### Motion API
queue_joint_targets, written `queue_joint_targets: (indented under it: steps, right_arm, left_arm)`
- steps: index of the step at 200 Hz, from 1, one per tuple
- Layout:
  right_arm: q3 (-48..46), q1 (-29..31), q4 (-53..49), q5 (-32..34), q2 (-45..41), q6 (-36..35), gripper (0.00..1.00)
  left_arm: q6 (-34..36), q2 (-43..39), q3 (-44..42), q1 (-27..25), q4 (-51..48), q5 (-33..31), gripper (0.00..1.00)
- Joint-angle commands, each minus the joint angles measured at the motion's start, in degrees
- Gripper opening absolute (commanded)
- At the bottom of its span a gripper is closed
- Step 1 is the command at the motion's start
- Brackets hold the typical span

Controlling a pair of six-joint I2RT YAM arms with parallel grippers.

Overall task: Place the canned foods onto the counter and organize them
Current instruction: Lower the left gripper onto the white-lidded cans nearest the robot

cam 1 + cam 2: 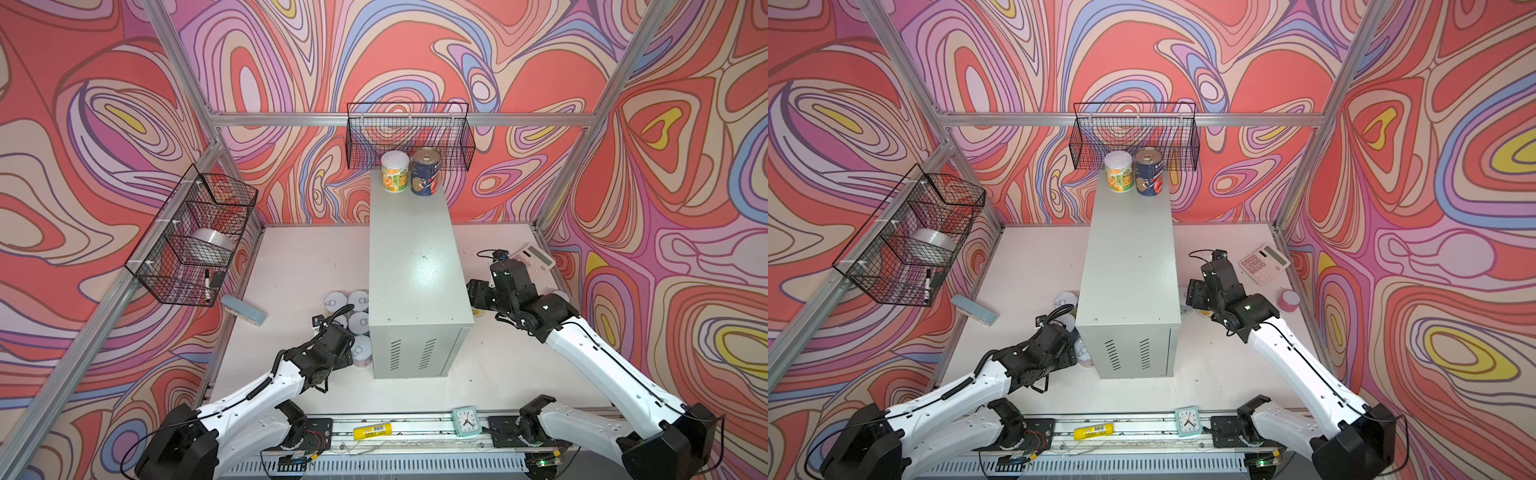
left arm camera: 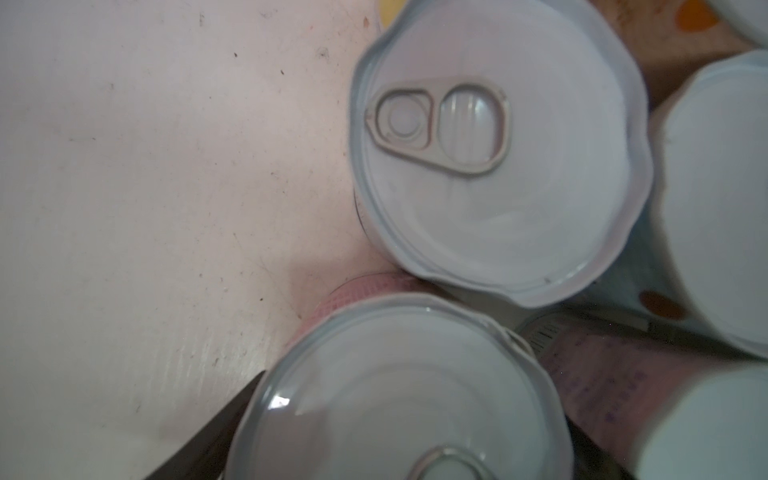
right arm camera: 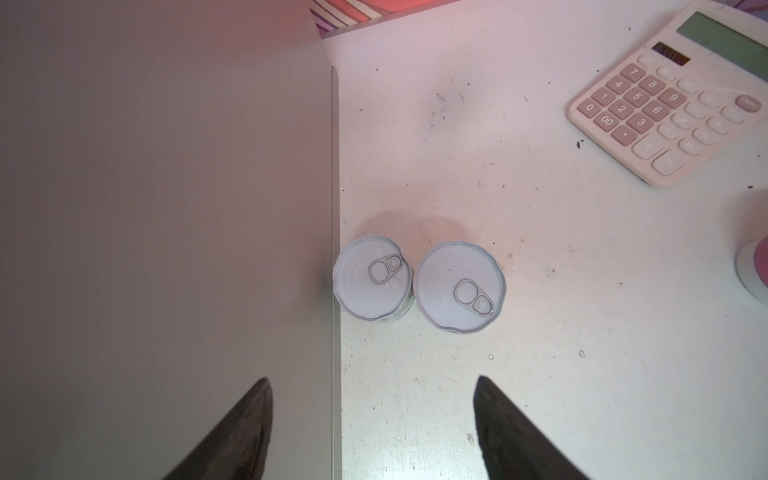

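The left gripper (image 2: 407, 432) sits among the pull-tab cans (image 1: 358, 301) left of the counter (image 1: 415, 270), one finger (image 2: 208, 436) beside a pink-labelled can (image 2: 395, 374); I cannot tell if the jaws pinch it. The right gripper (image 3: 372, 379) is spread and empty near two cans (image 3: 372, 277) right of the counter. A white-lidded can (image 1: 394, 170) and a navy can (image 1: 426, 172) stand on the counter's far end

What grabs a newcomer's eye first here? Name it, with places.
The tall grey counter dominates the middle, with a white-lidded can and a navy can side by side at its far end. Silver-lidded tins cluster on the table to its left, and two more tins sit by its right side.
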Motion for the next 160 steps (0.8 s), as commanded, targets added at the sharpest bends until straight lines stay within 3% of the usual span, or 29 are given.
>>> queue_joint_targets:
  steps: [1, 39, 69, 101, 118, 160]
  right_arm:
    - [-1.1, -0.5, 1.3, -0.3, 0.3, -0.5, 0.78]
    - [-1.8, -0.9, 2.0, -1.0, 0.4, -0.4, 0.78]
    - [-1.8, -1.0, 2.3, -1.3, 0.1, -0.6, 0.78]
    - [-1.8, -1.1, 2.3, -1.1, -0.2, -0.8, 0.77]
    - [-1.9, -1.2, 2.6, -1.1, -0.5, -1.0, 0.77]
    - [-1.8, -1.5, 2.1, -1.0, -1.1, -1.1, 0.76]
  left_arm:
    - [-0.7, 1.9, 0.4, -0.1, 2.6, -1.5, 0.86]
    - [-0.7, 4.4, 0.6, -0.1, 3.9, -1.2, 0.82]
    - [-0.8, 3.8, 0.9, -0.1, 2.8, -2.2, 0.66]
    - [0.2, 3.3, 3.0, -0.1, -0.6, -3.2, 0.37]
    - [0.6, 3.2, 5.1, -0.1, -3.6, -3.9, 0.00]
    - [2.5, -1.2, 8.6, -0.1, -9.1, -0.7, 0.00]
